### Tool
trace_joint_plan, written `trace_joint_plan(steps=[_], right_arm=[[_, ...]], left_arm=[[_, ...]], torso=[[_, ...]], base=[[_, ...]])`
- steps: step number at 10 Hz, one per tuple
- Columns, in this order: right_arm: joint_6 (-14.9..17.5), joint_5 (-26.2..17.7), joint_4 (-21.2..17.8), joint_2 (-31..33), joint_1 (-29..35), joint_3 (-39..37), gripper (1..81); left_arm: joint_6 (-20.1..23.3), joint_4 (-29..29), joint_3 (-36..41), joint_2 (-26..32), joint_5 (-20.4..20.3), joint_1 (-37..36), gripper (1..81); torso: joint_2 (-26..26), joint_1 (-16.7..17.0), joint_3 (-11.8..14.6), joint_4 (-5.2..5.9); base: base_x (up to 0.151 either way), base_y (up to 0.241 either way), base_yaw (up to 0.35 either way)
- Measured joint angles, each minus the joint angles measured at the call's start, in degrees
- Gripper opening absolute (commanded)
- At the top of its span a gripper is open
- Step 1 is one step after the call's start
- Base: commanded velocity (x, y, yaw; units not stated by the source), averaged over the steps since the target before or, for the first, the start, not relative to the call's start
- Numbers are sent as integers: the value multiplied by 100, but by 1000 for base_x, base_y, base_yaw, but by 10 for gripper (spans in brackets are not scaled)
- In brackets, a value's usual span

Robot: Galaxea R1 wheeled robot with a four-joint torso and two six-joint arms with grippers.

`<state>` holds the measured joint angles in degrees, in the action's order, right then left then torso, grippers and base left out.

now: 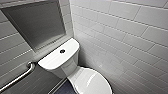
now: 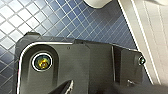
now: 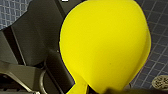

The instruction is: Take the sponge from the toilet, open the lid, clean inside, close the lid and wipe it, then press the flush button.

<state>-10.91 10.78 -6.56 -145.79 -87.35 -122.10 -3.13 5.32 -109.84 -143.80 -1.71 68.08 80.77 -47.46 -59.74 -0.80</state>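
Note:
The white toilet (image 1: 72,71) stands in the corner of the head view. Its oval lid (image 1: 93,83) is down over the bowl. The dark round flush button (image 1: 62,51) sits in the middle of the flat tank top. In the right wrist view the bright yellow sponge (image 3: 105,45) bulges large above the floor tiles, pinched at one end by my right gripper (image 3: 95,88), which is shut on it. My left gripper is open and holds nothing; its wrist view looks down at the blue tiled floor (image 2: 62,20).
A metal grab bar (image 1: 20,75) runs along the wall left of the tank, under a recessed grey niche (image 1: 35,22). White tiled wall closes in on the right of the toilet. A round floor drain (image 3: 161,83) lies in the tiles.

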Motion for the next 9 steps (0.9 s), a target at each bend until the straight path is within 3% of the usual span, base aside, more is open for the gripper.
trace_joint_plan(steps=[5, 9], right_arm=[[2, 29, 4, -49, -124, 297, 10], [2, 44, 22, -51, -140, 300, 10]], left_arm=[[-2, 653, -80, -400, -44, -549, 811], [-26, 844, -196, -463, -22, -651, 811]], torso=[[17, -11, 0, -2], [501, -297, 2, -2]], base=[[0, 0, 0], [0, 0, 0]])
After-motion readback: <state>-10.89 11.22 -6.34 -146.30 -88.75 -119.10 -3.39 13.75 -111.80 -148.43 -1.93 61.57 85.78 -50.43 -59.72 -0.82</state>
